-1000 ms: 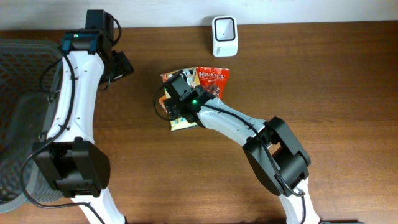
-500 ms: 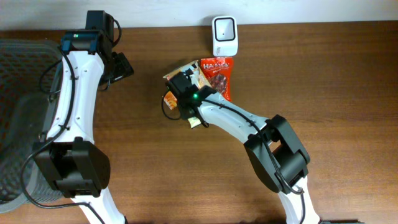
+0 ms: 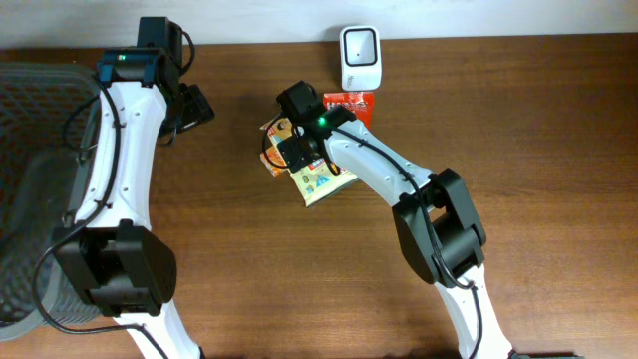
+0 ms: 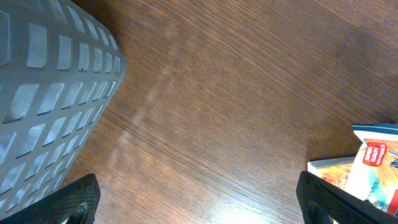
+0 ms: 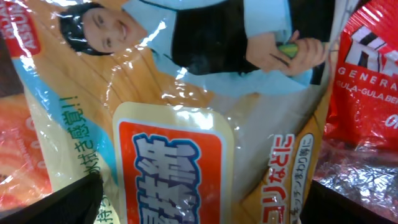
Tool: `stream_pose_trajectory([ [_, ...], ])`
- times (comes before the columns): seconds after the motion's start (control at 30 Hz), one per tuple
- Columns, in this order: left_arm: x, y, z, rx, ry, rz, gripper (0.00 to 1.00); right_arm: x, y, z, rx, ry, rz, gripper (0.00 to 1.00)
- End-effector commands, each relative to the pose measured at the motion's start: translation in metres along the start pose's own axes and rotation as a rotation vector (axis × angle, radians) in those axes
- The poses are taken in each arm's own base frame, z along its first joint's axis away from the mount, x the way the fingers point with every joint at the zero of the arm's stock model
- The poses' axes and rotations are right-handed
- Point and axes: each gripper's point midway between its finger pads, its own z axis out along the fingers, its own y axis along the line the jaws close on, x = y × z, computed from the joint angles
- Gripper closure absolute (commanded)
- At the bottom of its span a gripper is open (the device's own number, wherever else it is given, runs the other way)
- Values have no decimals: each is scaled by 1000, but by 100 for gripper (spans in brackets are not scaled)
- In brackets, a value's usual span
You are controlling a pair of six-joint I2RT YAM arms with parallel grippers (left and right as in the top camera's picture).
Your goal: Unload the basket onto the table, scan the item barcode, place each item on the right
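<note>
Overhead view: right hand (image 3: 291, 152) has moved up toward the scanner (image 3: 359, 58) over the last second, carrying the packets along. Red packet (image 3: 351, 102) now lies just below the scanner; yellow packet (image 3: 321, 183) rests tilted on the table (image 3: 538, 150) beside the hand. Left hand (image 3: 194, 105) is unchanged near the basket (image 3: 30, 120).
Left wrist: fingers (image 4: 68, 202) spread, nothing between.
Right wrist: fingers (image 5: 56, 202) spread over the yellow packet, pinching nothing; judged released. No barcode visible, so scan unconfirmed.
</note>
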Motion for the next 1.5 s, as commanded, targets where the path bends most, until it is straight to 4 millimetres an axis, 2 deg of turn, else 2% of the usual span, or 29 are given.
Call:
stream_pose_trajectory([
  [0.0, 0, 2, -7, 10, -11, -18, 1, 25, 10, 28, -29, 86, -46, 0],
  [0.07, -1, 1, -7, 13, -15, -19, 1, 26, 10, 27, -27, 93, -25, 49],
  [0.13, -2, 1, -7, 13, -17, -19, 1, 26, 9, 22, -26, 100, -9, 53],
  [0.2, -2, 1, -7, 14, -17, -20, 1, 18, 2, 9, 4, 92, 0, 54],
  [0.23, -2, 1, -7, 13, -17, -19, 1, 11, -5, 1, 41, 84, 13, 58],
  [0.3, -2, 1, -7, 13, -17, -19, 1, -1, -10, -14, 60, 69, 13, 75],
  [0.37, -2, 1, -7, 13, -17, -19, 1, -27, -14, -46, 57, 25, 24, 96],
  [0.43, -1, 1, -7, 14, -17, -19, 1, -48, -28, -74, 61, -23, 52, 96],
  [0.53, -2, 1, -7, 14, -17, -19, 1, -73, -67, -107, 4, -93, 155, 96],
  [0.63, -2, 1, -7, 14, -17, -19, 1, -65, -93, -102, -87, -61, 208, 96],
  [0.67, -2, 1, -7, 14, -17, -19, 1, -53, -95, -94, -110, -18, 184, 96],
  [0.8, -1, 1, -7, 13, -16, -19, 1, 23, -95, -58, -75, 253, 169, 96],
  [0.83, -1, 1, -7, 14, -16, -19, 1, 32, -98, -55, -49, 283, 165, 89],
  [0.87, -1, 1, -7, 14, -17, -19, 1, 39, -102, -54, -23, 308, 159, 55],
  [0.9, -1, 1, -7, 14, -17, -19, 1, 40, -102, -54, -22, 313, 158, 29],
  [0.93, -2, 1, -7, 14, -17, -19, 1, 40, -102, -55, -22, 313, 158, 27],
  [1.0, -1, 0, -7, 14, -17, -18, 1, 39, -99, -54, -27, 309, 155, 24],
  [1.03, -2, -1, -7, 16, -19, -18, 1, 38, -94, -55, -30, 308, 144, 18],
  [1.07, -3, -1, -7, 19, -23, -19, 1, 38, -85, -55, -35, 311, 127, 3],
  [1.13, -4, -2, -7, 22, -28, -19, 1, 44, -65, -60, -33, 346, 162, 1],
  [1.27, 0, -10, -9, 30, -31, 0, 1, 99, -46, -90, 73, 599, 445, 1],
  [1.3, -1, -11, -9, 31, -32, -1, 1, 104, -44, -94, 83, 624, 452, 1],
  [1.37, -1, -11, -9, 32, -33, -1, 1, 109, -39, -91, 93, 639, 461, 1],
  [1.4, 0, -11, -9, 31, -32, 0, 1, 118, -34, -86, 99, 664, 450, 1],
  [1.47, 1, -13, -9, 45, -22, 1, 1, 134, -24, -65, 97, 689, 435, 1],
])
